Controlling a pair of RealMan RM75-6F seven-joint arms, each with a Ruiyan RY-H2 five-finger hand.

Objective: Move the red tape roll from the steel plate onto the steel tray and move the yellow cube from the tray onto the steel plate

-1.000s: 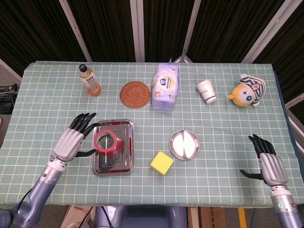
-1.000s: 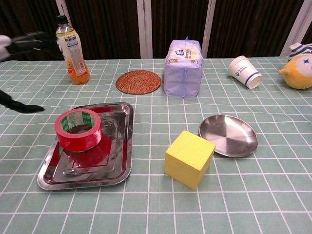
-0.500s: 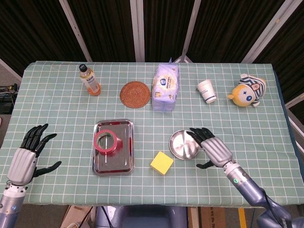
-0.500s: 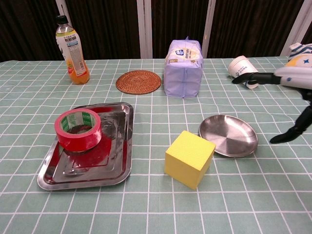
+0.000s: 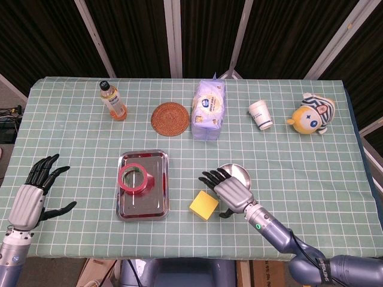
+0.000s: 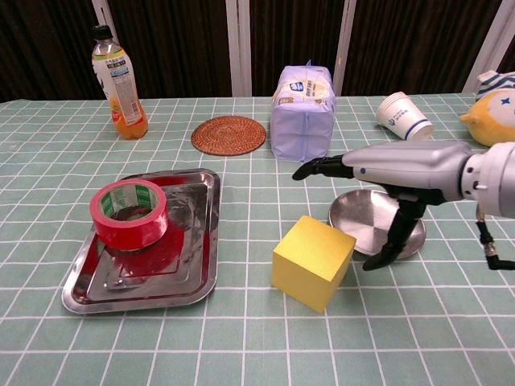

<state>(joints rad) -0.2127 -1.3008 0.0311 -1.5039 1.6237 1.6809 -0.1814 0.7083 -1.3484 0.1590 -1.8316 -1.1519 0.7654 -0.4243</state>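
Tray (image 5: pixel 160 204): well left of right hand, red tape roll (image 6: pixel 129 211) on it; first step done.
Plate (image 6: pixel 406 238): bare, under right hand.
Right hand (image 6: pixel 394 167): spread, empty, just right of cube.
Left hand (image 5: pixel 31 197): spread, idle.
Yellow cube (image 6: pixel 313 261): on tabletop, just below-left; next, grasp and lift onto plate.

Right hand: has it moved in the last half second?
Yes. In the head view the right hand has swung leftward across the steel plate, from its right edge to the yellow cube, open, not yet touching it.
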